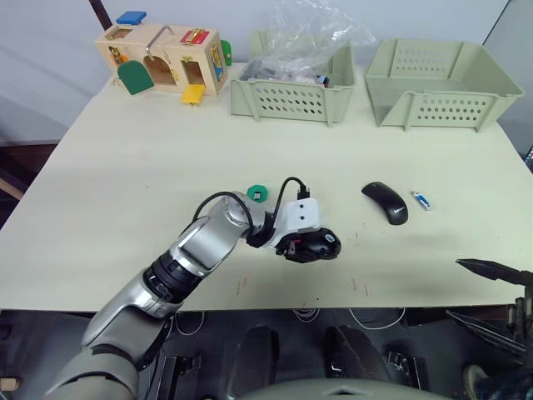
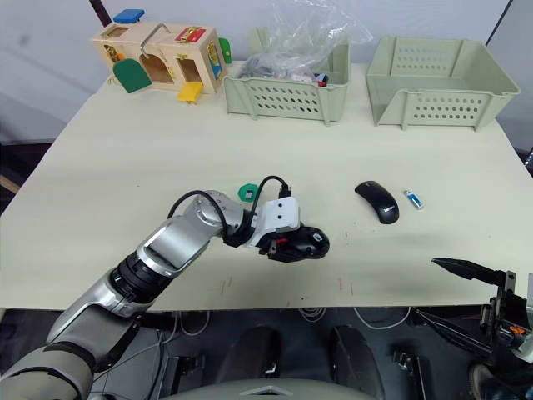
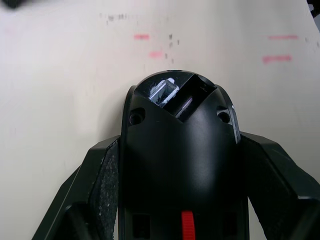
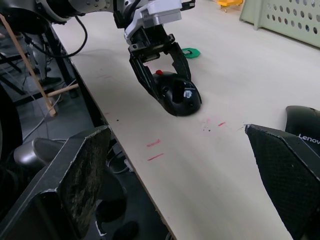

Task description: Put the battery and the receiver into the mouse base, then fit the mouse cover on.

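Seen from the head, the left arm reaches forward and bends inward across the cream table, its left gripper lying low on the near middle of the tabletop. The two black fingers close around the sides of the black oval mouse base, which rests on the table. Just beyond the wrist lies a small round green scalloped disc. To the right, well apart, the glossy black curved mouse cover lies on the table, and just beside it on its right the slim blue-and-silver battery. The right gripper hangs off the table's near right edge, away from everything. Along the far edge stand a wooden latch-board toy house, a pale green perforated basket holding a clear plastic bag, and a second pale green basket.

The left wrist view looks down the mouse base between the fingers, which press on both flanks; an open compartment shows at its far end and a red strip near the camera.

In the right wrist view its own fingers stand wide apart, holding nothing, above the table's edge. Beyond them the left gripper clasps the mouse base, and a part of the mouse cover shows at the side.
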